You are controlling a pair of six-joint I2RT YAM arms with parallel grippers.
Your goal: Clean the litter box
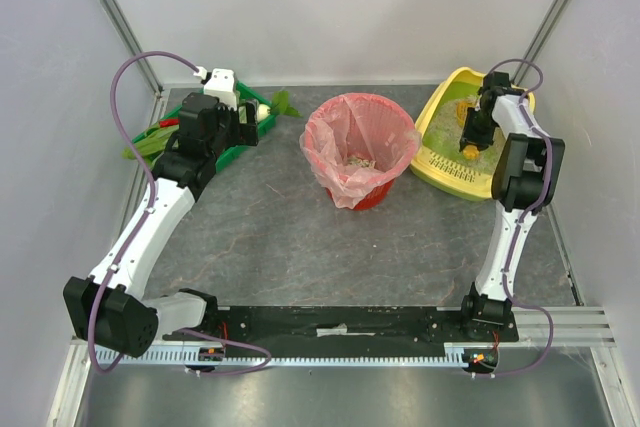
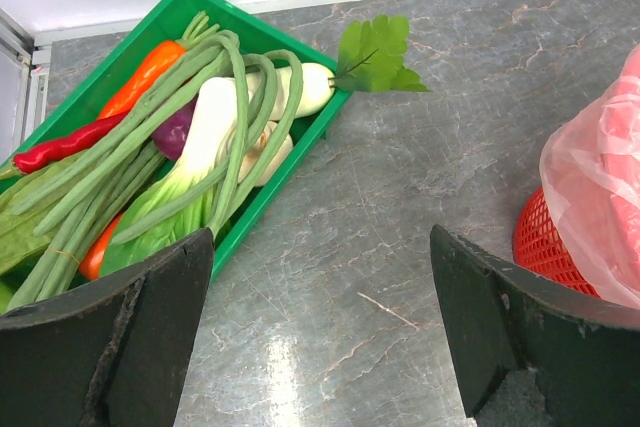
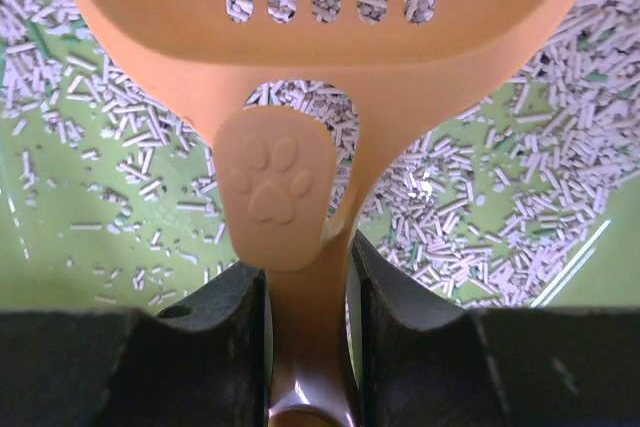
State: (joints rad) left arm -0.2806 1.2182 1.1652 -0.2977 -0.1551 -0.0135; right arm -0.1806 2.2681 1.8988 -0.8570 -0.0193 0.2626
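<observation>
Litter [image 3: 480,217] in the litter box [image 1: 432,117] lay beneath the scoop [image 3: 320,57] pinched by the right fingers [image 3: 230,337], blade toward twelve o'clock; left fingers [image 2: 130,347] stood spread.

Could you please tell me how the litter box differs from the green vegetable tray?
The litter box is yellow outside and lime-green inside; the vegetable tray is bright green throughout. The litter box holds pale litter pellets, the vegetable tray vegetables. The right gripper holds an orange scoop over the litter box, while the open left gripper hangs near the vegetable tray, holding nothing. Both are shallow plastic trays.
</observation>
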